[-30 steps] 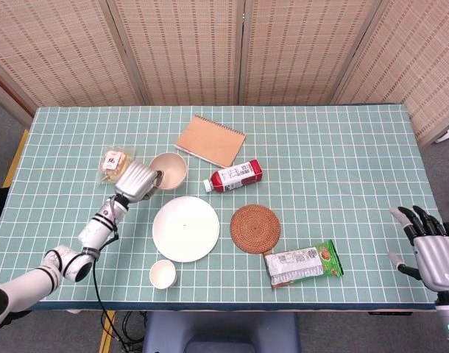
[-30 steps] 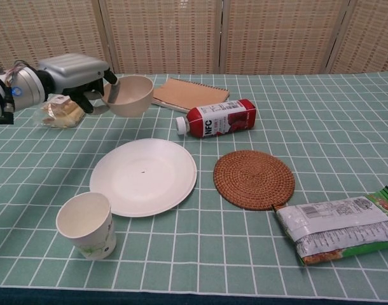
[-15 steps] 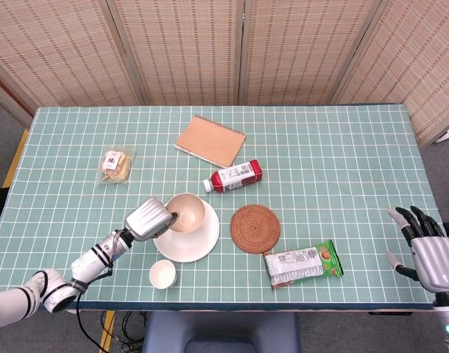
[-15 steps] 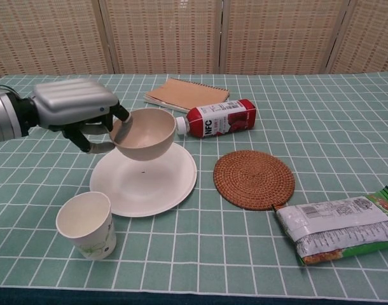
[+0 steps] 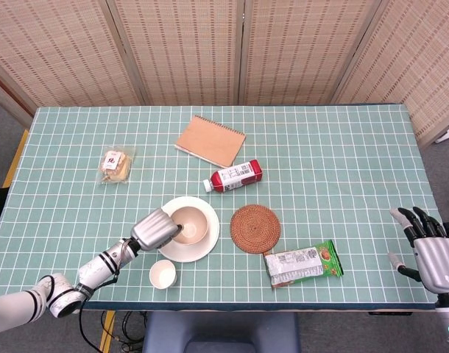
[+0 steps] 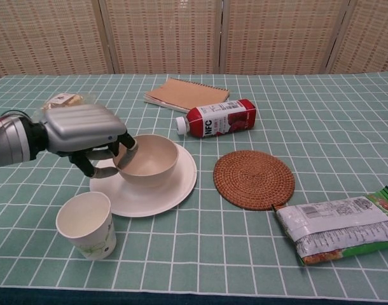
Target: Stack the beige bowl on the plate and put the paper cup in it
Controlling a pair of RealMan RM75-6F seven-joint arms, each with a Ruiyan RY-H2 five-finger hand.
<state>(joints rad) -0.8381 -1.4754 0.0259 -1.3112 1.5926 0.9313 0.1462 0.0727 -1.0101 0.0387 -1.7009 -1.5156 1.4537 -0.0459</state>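
Note:
The beige bowl [image 5: 192,225] [image 6: 149,159] sits on the white plate [image 5: 208,241] [image 6: 178,185] near the table's front left. My left hand [image 5: 155,230] [image 6: 83,130] grips the bowl's left rim, fingers hooked over the edge. The paper cup [image 5: 163,274] [image 6: 87,225] stands upright and empty just in front of the plate, below my left hand. My right hand [image 5: 433,255] hangs off the table's front right corner with its fingers spread, holding nothing.
A round woven coaster [image 5: 255,228] [image 6: 254,178] lies right of the plate. A red bottle [image 5: 234,176] [image 6: 216,118] lies on its side behind it, a notebook [image 5: 210,140] farther back. A snack packet [image 5: 304,263] [image 6: 337,227] lies front right, a wrapped pastry [image 5: 114,165] back left.
My left hand carried the bowl from the back left, forward and down onto the plate. The right hand stayed put.

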